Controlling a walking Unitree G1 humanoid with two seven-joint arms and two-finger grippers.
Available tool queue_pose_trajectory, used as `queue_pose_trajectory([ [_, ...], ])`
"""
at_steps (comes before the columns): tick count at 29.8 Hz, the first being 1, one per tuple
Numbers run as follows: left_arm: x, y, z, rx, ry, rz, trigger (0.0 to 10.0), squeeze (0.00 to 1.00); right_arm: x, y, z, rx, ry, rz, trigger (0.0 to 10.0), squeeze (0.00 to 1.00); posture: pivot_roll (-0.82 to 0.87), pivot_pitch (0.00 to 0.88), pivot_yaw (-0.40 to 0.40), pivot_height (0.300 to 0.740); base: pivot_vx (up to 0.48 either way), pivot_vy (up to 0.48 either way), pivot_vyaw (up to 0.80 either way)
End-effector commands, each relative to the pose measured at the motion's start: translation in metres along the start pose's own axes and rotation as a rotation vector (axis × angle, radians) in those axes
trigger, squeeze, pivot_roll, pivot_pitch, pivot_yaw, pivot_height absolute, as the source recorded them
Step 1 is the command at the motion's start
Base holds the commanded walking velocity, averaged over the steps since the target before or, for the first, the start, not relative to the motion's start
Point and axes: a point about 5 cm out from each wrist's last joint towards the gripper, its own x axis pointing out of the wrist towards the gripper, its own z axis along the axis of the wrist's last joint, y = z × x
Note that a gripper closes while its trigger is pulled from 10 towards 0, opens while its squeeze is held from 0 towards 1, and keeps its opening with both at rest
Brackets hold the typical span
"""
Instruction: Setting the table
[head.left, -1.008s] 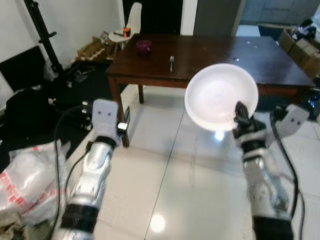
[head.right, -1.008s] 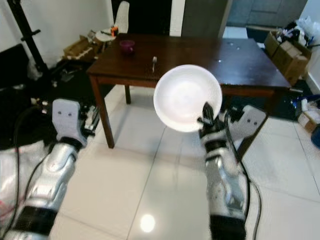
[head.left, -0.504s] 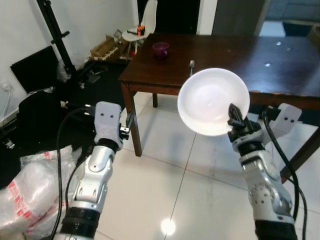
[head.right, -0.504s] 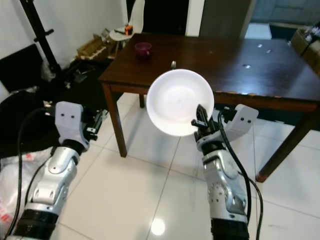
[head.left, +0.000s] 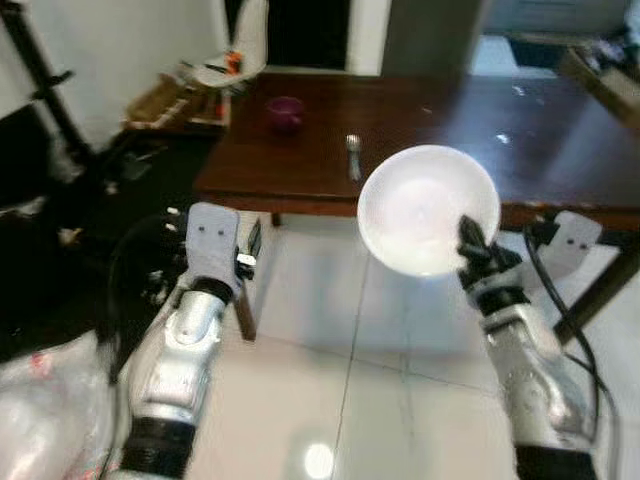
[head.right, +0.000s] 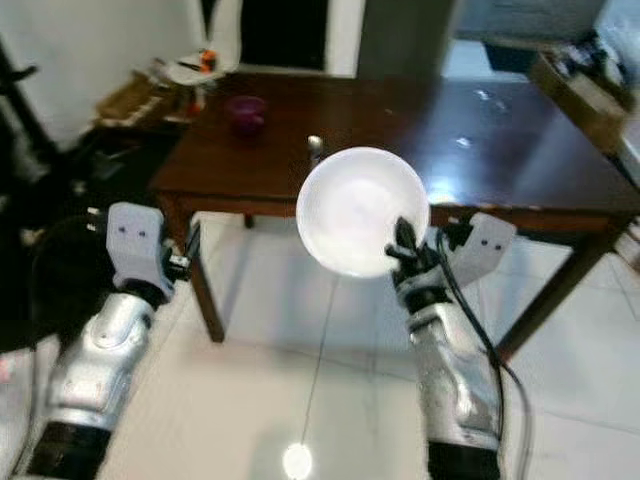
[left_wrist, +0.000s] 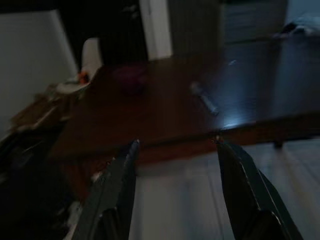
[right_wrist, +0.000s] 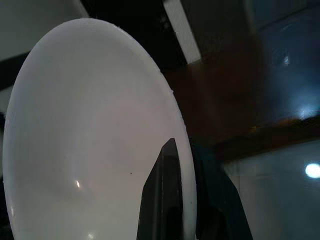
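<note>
A white plate (head.left: 428, 208) is held upright by its rim in the right hand (head.left: 470, 243), before the dark bench (head.left: 420, 120). A purple cup (head.left: 285, 108) and a fork (head.left: 352, 156) are seen on the bench. The left hand (left_wrist: 175, 190) is kept apart.

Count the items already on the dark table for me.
2: a purple cup near the table's far left corner, and a fork near its front edge, just left of the white plate the right gripper holds. That plate may hide more.

A home dining room — dark wooden table (head.left: 560, 130), white tiled floor (head.left: 330, 330), chair (head.left: 245, 40), boxes (head.left: 165, 100) by the wall.
</note>
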Motion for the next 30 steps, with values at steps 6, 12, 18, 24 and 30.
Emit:
queue_pose_trajectory([
  [6,-0.003,0.012,-0.002,0.026,0.020,0.039,10.0,0.07,0.002,0.016,-0.003,-0.011,0.021,0.087,10.0,0.00,-0.10,0.000,0.115,0.740,0.480,0.000,0.00],
  [12,-0.003,0.014,-0.003,0.030,0.022,0.050,10.0,0.07,-0.002,0.042,-0.010,0.031,0.099,0.282,10.0,0.00,-0.10,0.000,0.112,0.740,0.480,0.000,0.00],
  [18,-0.003,0.014,-0.002,0.032,0.019,0.049,10.0,0.07,-0.003,0.050,-0.014,0.033,0.120,0.321,10.0,0.00,-0.09,0.000,0.110,0.740,0.480,0.000,0.00],
  [24,-0.003,0.013,-0.001,0.034,0.014,0.042,10.0,0.07,-0.002,0.052,-0.017,0.031,0.139,0.336,10.0,0.00,-0.09,0.000,0.110,0.740,0.480,0.000,0.00],
  [30,-0.003,0.012,0.000,0.034,0.011,0.040,10.0,0.07,-0.004,0.051,-0.022,0.020,0.177,0.347,10.0,0.00,-0.10,0.000,0.109,0.740,0.480,0.000,0.00],
])
